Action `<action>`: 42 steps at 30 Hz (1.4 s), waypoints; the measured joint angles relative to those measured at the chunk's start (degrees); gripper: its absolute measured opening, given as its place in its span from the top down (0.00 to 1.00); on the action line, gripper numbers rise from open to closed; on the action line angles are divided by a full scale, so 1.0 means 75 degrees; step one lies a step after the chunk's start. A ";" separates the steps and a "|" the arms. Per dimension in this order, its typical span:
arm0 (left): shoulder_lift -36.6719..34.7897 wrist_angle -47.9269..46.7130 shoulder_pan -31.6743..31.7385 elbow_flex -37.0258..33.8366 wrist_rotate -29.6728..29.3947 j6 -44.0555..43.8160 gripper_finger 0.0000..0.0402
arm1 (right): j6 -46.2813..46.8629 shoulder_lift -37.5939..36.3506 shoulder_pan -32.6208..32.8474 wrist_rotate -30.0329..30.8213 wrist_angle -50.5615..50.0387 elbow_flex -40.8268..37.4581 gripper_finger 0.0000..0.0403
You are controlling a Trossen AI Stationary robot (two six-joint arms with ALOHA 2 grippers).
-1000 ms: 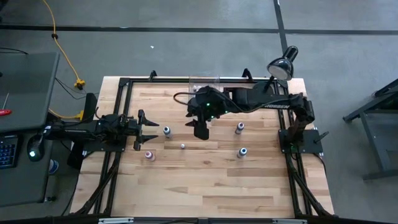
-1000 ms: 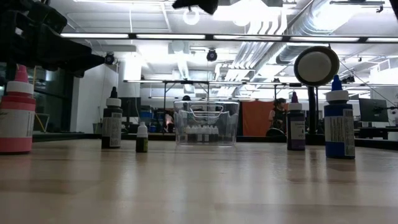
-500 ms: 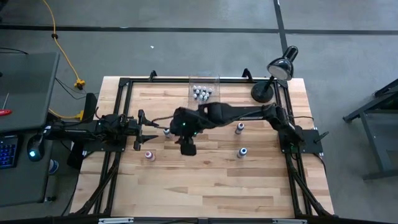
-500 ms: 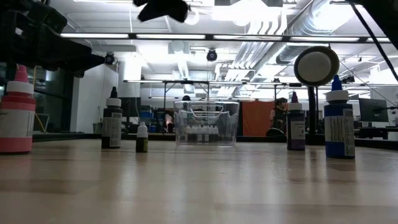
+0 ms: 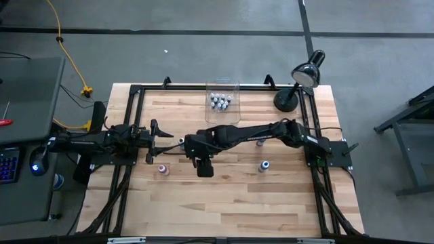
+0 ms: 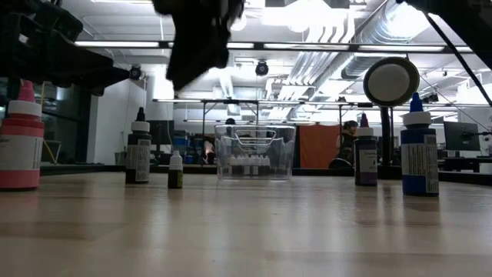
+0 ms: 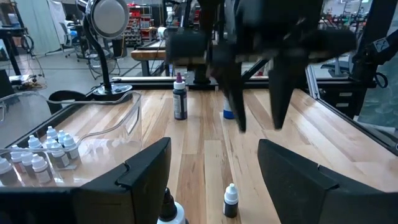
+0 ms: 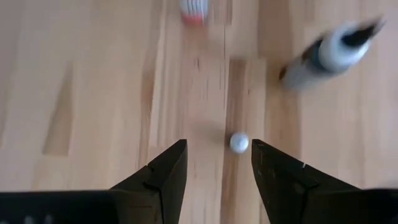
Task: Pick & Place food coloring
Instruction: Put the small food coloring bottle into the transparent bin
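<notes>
1. Two arms reach over the wooden table: the right gripper hangs above the middle with its fingers apart and empty.
2. Waiting near the left edge, the left gripper also has its fingers spread, holding nothing.
3. By the far edge, the clear bin holds small white-capped food coloring bottles.
4. Loose bottles stand around mid-table; the smallest bottle sits just ahead of the right fingertips.
</notes>
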 joint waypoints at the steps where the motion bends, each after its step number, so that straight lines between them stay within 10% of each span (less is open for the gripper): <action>1: 0.0000 0.0000 -0.0002 0.0001 0.0000 0.0001 0.41 | 0.0104 0.0047 0.0000 -0.0022 -0.0138 -0.0005 0.58; 42: 0.0000 0.0000 0.0000 -0.0001 0.0008 0.0001 0.41 | 0.0909 0.0646 -0.0411 -0.0691 0.2091 -0.1786 0.58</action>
